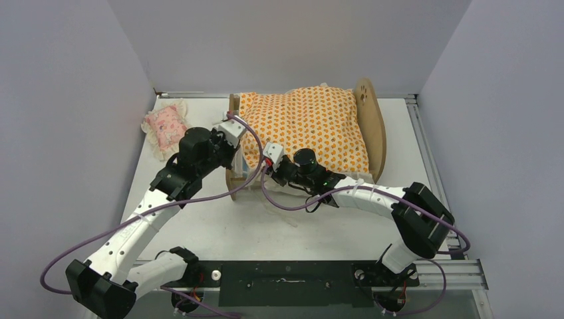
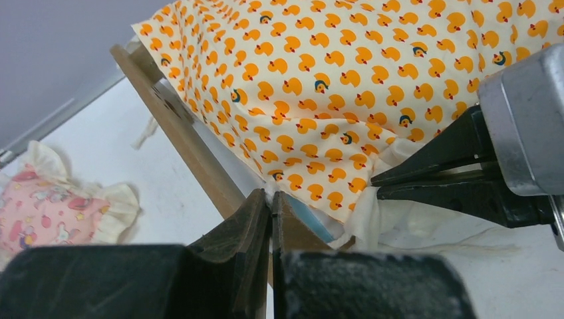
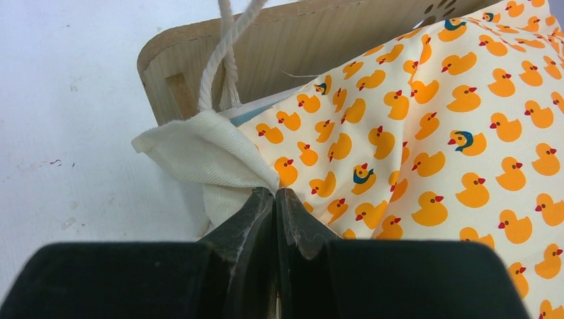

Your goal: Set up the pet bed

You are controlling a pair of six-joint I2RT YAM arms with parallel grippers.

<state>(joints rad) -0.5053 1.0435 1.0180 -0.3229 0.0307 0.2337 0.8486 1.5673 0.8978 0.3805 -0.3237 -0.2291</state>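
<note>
Nearest the robot, both arms are stretching out over the table [image 1: 266,226] toward the near side of the pet bed [image 1: 374,133]. The bed is standing on the far half of the table, with its low footboard on the robot's left and its rounded headboard on the right.

At the bed's near footboard corner the left gripper [image 2: 271,199] is clenching. Its jaws are pressing together on what looks like the white cord running up from that corner, right where the fabric is meeting the footboard. Just to the headboard side of it, along the bed's near rail, the right gripper [image 3: 275,194] is pinching the cushion's white frill, and the cloth is bunching at its tightly closed tips.

Beyond the two grippers the cushion is lying on top of the bed and covering nearly all of it up to the headboard. Its near footboard corner is looking rumpled and appears to be hanging over the rail rather than sitting inside the frame. Out past the bed's footboard end, well apart from it, the pink pillow [image 1: 165,126] is lying on the table, untouched.

As a judgement, the work is running roughly midway. The cushion is on the bed and seems to be getting tugged square, while seating that corner and bringing the pillow onto the bed are looking like the steps left.
</note>
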